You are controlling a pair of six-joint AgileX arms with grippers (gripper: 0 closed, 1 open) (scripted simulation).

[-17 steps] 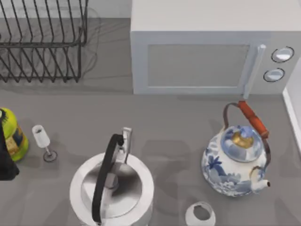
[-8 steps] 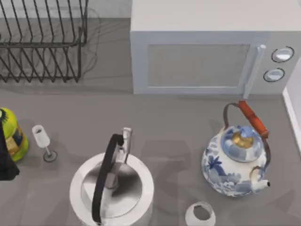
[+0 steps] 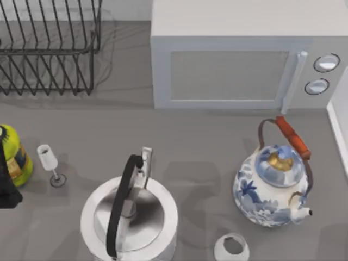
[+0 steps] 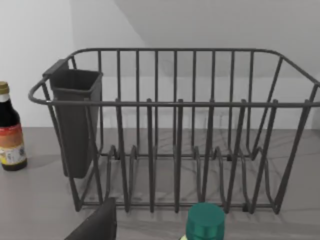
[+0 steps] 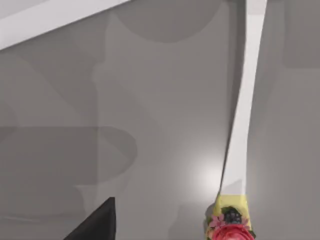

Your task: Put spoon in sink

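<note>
The spoon and the sink are out of view. A dark part of my left gripper (image 3: 7, 187) sits at the table's left edge beside a yellow-green bottle (image 3: 15, 157). In the left wrist view that gripper (image 4: 95, 225) is low over the counter, facing a dark wire dish rack (image 4: 175, 150), with the bottle's green cap (image 4: 205, 222) close by. In the right wrist view a dark part of my right gripper (image 5: 95, 222) hangs over bare grey counter. Near it a white strip (image 5: 245, 100) runs down to a yellow flowered thing (image 5: 230, 225).
A steel kettle (image 3: 129, 217) stands at the front, with a blue-and-white teapot (image 3: 274, 187) to its right. A white cup (image 3: 231, 247) and a small wine glass (image 3: 50, 163) are also on the table. The microwave (image 3: 239, 54) and dish rack (image 3: 49, 49) line the back. A dark sauce bottle (image 4: 11, 130) stands beside the rack.
</note>
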